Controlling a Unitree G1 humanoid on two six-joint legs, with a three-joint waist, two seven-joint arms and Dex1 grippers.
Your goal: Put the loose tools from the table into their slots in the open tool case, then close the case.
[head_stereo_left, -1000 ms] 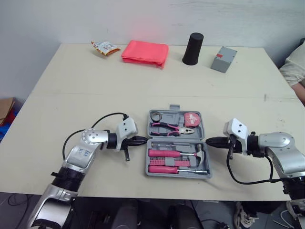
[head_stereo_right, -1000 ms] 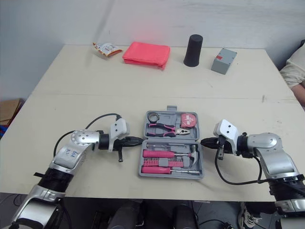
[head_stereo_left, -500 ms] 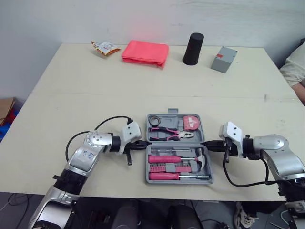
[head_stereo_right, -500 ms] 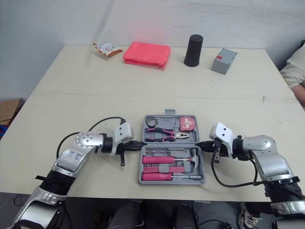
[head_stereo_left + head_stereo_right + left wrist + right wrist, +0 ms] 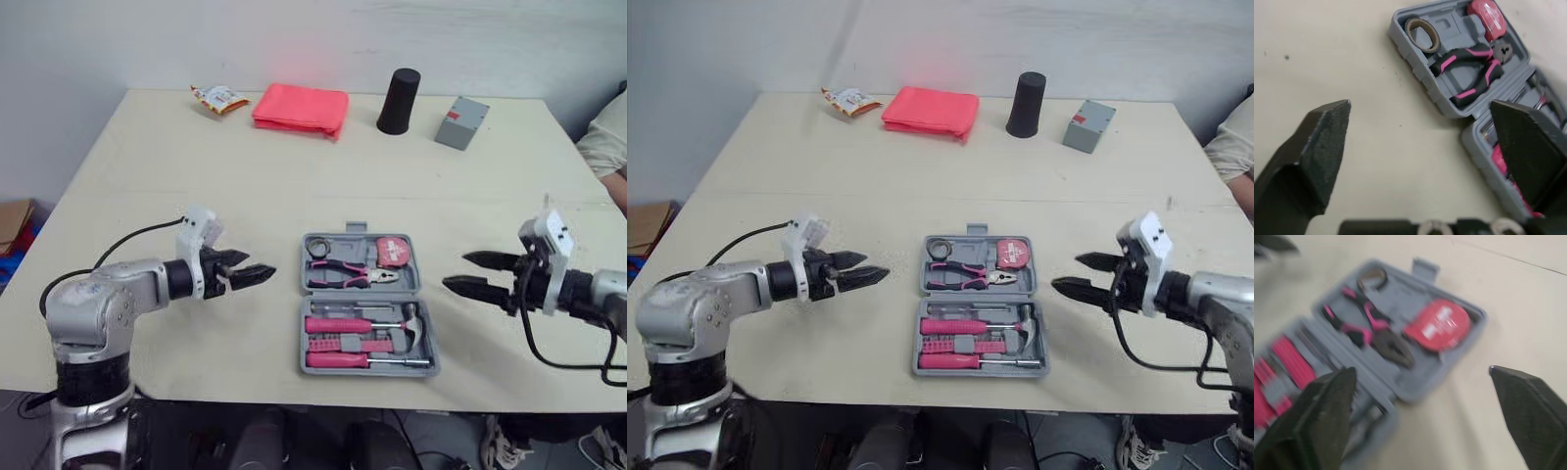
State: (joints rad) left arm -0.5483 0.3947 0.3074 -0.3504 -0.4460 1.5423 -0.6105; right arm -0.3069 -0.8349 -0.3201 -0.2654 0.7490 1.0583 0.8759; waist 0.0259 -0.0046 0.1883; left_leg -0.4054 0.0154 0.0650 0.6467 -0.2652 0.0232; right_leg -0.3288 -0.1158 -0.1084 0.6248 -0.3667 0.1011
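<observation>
Both jaws open, empty, flanking tool case (image 5: 353,247), head views show black cup (image 5: 398,101)

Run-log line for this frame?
tool case: open, pliers and hammer slotted | left gripper: open, at its left | right gripper: open, at its right

Both arms pull back from the tool case (image 5: 364,292): the left tool (image 5: 257,266) and right tool (image 5: 456,271), earlier pressed to its sides, now hover apart from it, fingers spread.
</observation>
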